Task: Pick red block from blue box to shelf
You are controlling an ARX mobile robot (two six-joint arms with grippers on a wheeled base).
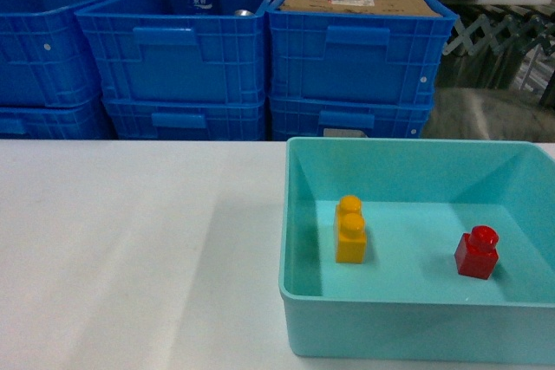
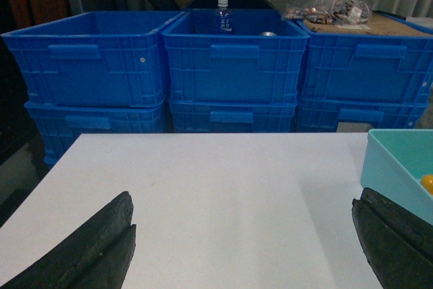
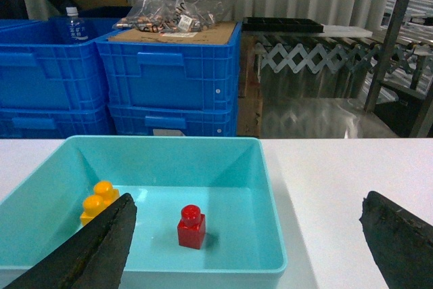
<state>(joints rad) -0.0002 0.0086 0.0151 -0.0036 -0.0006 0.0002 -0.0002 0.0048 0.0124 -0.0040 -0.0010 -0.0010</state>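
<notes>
Right gripper [image 3: 247,241] hangs wide open short of the red block [image 3: 191,227] in the blue box [image 3: 270,248] (yellow brick [image 3: 99,199] sits lower left), so a drifting descent could clip the rim.

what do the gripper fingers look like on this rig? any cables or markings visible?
Only fingertips show, in the wrist views. Left gripper: two matte black, tapered fingers, each with a lengthwise seam. Right gripper: black fingers with a rough, slightly brownish edge. No cables, markings or arm links are visible; the head view shows neither arm.
</notes>
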